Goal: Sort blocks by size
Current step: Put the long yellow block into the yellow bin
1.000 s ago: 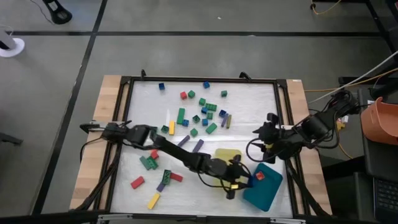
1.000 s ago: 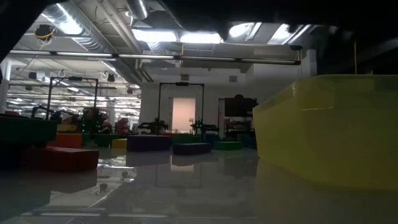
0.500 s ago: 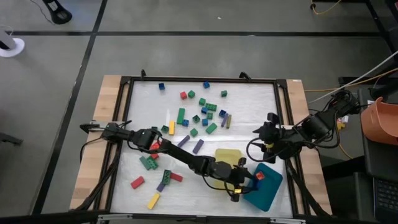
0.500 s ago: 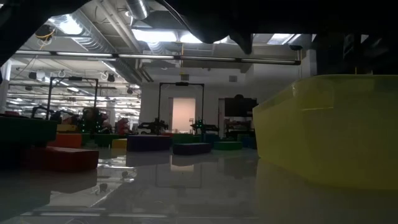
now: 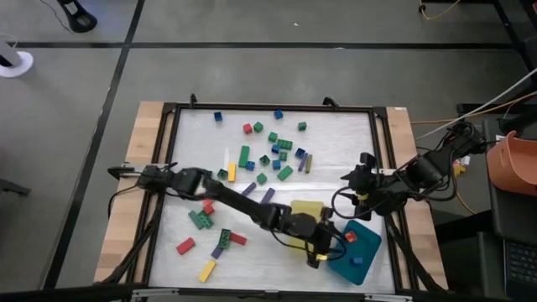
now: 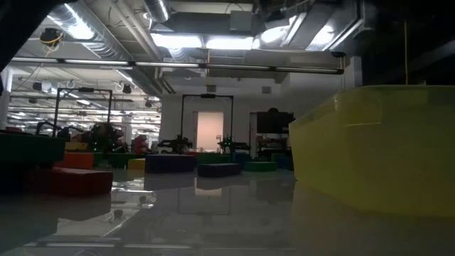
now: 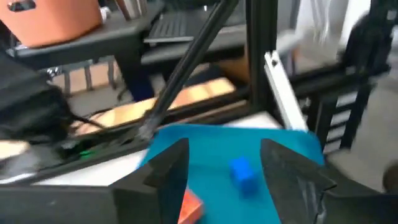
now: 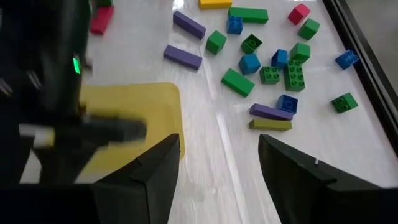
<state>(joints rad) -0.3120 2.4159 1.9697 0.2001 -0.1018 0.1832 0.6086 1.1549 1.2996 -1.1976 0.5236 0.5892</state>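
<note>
My left gripper (image 5: 323, 245) is open and empty over the near left edge of the teal tray (image 5: 362, 252); its wrist view (image 7: 224, 152) shows the tray between the fingers. In the tray lie a small blue cube (image 7: 242, 172) and a small red cube (image 5: 350, 237). The yellow tray (image 5: 304, 210) stands just beyond the teal tray, on its far left side. Many red, green, blue, yellow and purple blocks lie on the white mat, mostly at the far middle (image 5: 277, 155) and near left (image 5: 205, 231). My right gripper (image 5: 359, 179) is open and empty at the table's right side.
A black frame (image 5: 382, 159) runs round the white mat. The left arm (image 5: 226, 200) reaches slantwise across the mat's near half. In the right wrist view, loose blocks (image 8: 267, 68) lie beyond the yellow tray (image 8: 134, 115). The low view shows the yellow tray's wall (image 6: 377, 149) close by.
My left gripper has shifted a little toward the table's right edge, at the teal tray, then slightly back. A small blue cube now lies in the teal tray's near part, where none showed a second ago. My right arm has kept still.
</note>
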